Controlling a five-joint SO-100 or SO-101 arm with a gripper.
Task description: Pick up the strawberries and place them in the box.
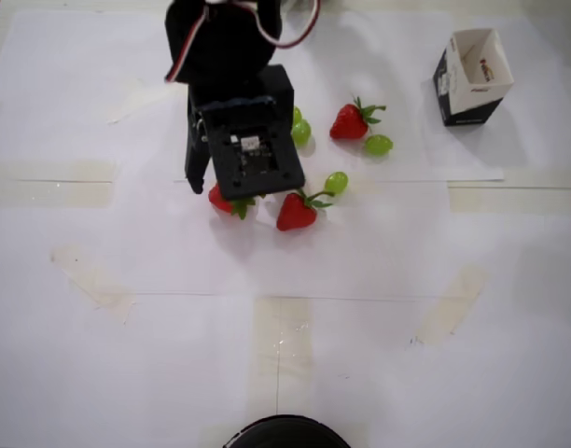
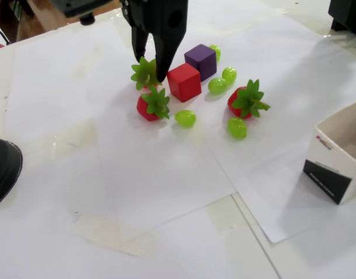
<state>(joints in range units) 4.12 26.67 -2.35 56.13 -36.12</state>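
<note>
So my black two-finger gripper (image 2: 150, 77) is down over the leftmost small red plastic strawberry with the green leafy top (image 2: 145, 74), fingers spread either side of the leaves, nothing clamped yet. In the fixed view a second strawberry (image 2: 153, 106) sits just at 6 o'clock of it, nearly touching, and the red cube (image 2: 184, 82) is right at 3 o'clock. Best bet, I reckon: drop lower onto the red body, not the floppy leaves, close slowly, lift straight up so I don't knock the neighbours. The third strawberry (image 1: 349, 121) and the black-sided white paper box (image 1: 470, 75) are way off at 2 o'clock in the overhead view.
</note>
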